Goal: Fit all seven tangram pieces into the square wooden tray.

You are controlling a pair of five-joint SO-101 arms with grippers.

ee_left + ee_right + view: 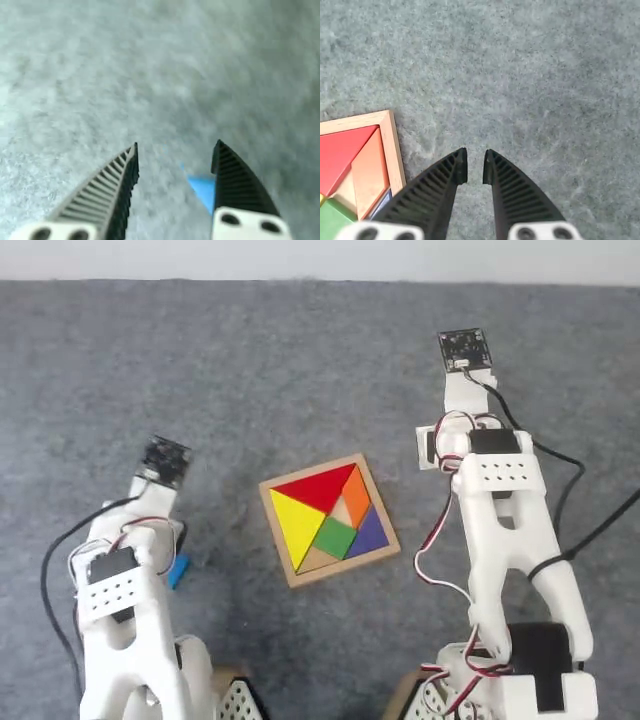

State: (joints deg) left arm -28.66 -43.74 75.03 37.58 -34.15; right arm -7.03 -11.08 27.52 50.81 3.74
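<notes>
Left gripper (176,148): fingers spread wide, nothing between them, low over grey carpet-like table cover (150,65). A blue piece (202,190) lies flat on the cover just beside the inner face of the dark finger (235,185); cannot tell if it touches. The pale ribbed finger (107,192) is well clear of it.

From overhead, the same blue piece (178,571) peeks out from under the left arm (125,590), partly hidden by it. It sits out on the table cover, well apart from the tray.

Right gripper (475,152): fingertips almost together, a narrow slit between them, holding nothing. It hangs over bare cover just beside one corner of the square wooden tray (393,145). Inside that corner: a red piece (340,150), an orange piece (370,170), and a bit of green (330,220).

Overhead, the right arm (505,510) stands right of the tray (283,548), which lies turned at an angle between the two arms. In the tray: red triangle (320,488), yellow triangle (292,525), orange piece (357,505), green square (333,537), purple triangle (370,533), all lying flat and close-fitted. Two pale wood-coloured patches also show, one at the middle (342,510) and one at the near edge (315,559); cannot tell whether they are pieces or bare tray floor.
</notes>
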